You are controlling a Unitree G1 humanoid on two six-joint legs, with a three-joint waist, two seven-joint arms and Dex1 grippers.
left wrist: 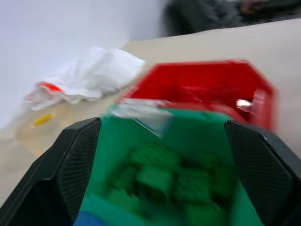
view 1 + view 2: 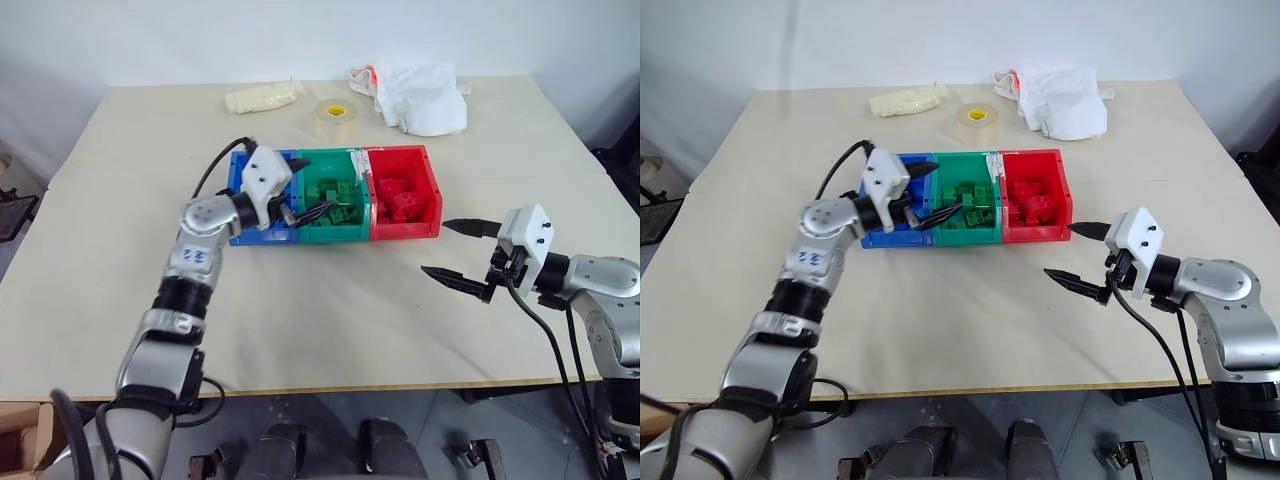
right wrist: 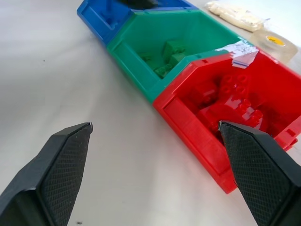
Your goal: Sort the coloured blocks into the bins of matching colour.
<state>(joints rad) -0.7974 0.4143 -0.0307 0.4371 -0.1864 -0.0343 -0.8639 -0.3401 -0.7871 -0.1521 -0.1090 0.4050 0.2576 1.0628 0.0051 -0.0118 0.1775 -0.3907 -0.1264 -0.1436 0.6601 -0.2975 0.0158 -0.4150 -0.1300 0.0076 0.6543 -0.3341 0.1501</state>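
Three joined bins stand mid-table: blue bin (image 2: 256,237), green bin (image 2: 331,158) and red bin (image 2: 399,152). Green blocks (image 2: 336,196) lie piled in the green bin and red blocks (image 2: 400,201) in the red one. The blue bin's inside is mostly hidden by my left hand. My left gripper (image 2: 312,188) hangs open and empty over the green bin's left side, and the left wrist view looks down on the green blocks (image 1: 160,181). My right gripper (image 2: 437,248) is open and empty above bare table, just right of the red bin (image 3: 221,101).
Behind the bins are a clear tape roll (image 2: 335,117), a crumpled white bag (image 2: 422,96) and a pale yellow packet (image 2: 262,97). Bare table (image 2: 330,320) stretches in front of the bins to the near edge. A cardboard box (image 2: 20,440) stands on the floor at the left.
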